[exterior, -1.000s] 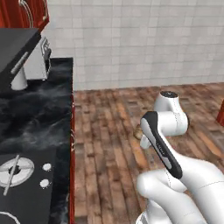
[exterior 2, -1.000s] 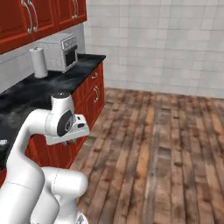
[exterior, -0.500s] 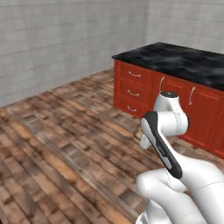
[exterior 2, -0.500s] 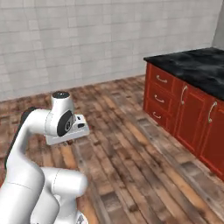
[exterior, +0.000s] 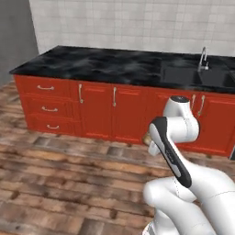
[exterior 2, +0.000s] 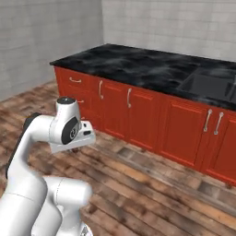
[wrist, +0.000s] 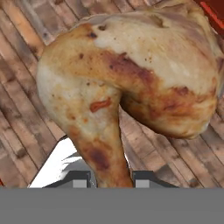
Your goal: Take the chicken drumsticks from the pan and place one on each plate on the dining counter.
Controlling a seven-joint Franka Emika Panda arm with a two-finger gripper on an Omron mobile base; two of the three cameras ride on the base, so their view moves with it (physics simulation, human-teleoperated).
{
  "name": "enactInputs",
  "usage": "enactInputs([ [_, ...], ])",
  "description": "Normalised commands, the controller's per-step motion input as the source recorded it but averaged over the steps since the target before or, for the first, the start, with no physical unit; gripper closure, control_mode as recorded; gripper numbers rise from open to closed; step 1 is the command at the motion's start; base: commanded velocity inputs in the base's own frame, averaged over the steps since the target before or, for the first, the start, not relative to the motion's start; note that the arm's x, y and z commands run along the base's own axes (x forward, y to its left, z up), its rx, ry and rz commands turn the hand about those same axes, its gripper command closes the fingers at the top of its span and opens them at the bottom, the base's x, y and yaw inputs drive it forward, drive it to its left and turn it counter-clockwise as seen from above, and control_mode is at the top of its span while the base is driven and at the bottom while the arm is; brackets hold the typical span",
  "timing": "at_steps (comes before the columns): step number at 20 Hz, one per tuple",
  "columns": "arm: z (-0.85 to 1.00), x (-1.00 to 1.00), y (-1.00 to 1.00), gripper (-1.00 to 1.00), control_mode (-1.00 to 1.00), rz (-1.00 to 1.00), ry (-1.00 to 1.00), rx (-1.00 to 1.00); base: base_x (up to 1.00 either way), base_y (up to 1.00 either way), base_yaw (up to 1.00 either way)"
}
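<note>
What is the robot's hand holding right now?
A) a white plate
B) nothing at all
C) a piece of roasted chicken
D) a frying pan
C. In the hand view a golden-brown chicken drumstick sits right in front of the camera, its narrow end pinched between the two dark fingers, with the wooden floor below it.

Red cabinets (exterior 2: 138, 115), black countertop (exterior 2: 138, 64)

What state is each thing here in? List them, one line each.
chicken drumstick: held in the jaws by its narrow end, carried above the wooden floor.
gripper: shut on the drumstick.
cabinet doors: closed.
drawers: all pushed in.
faucet: upright at the sink, no water visible.
sink: nothing visible in the basin.
</note>
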Motion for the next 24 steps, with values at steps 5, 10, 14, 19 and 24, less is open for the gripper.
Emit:
enactInputs([
  [5, 0.0, 0.0, 0.0, 1.0, 1.0, 0.0, 0.0, 0.0, 0.8, 0.18, -0.53],
  [10, 0.0, 0.0, 0.0, 1.0, 1.0, 0.0, 0.0, 0.0, 0.89, 0.22, -0.43],
  [14, 0.0, 0.0, 0.0, 1.0, 1.0, 0.0, 0.0, 0.0, 0.76, -0.21, -0.32],
  [19, 0.0, 0.0, 0.0, 1.0, 1.0, 0.0, 0.0, 0.0, 0.62, -0.65, -0.11],
  [24, 0.0, 0.0, 0.0, 1.0, 1.0, 0.0, 0.0, 0.0, 0.55, -0.77, 0.0],
])
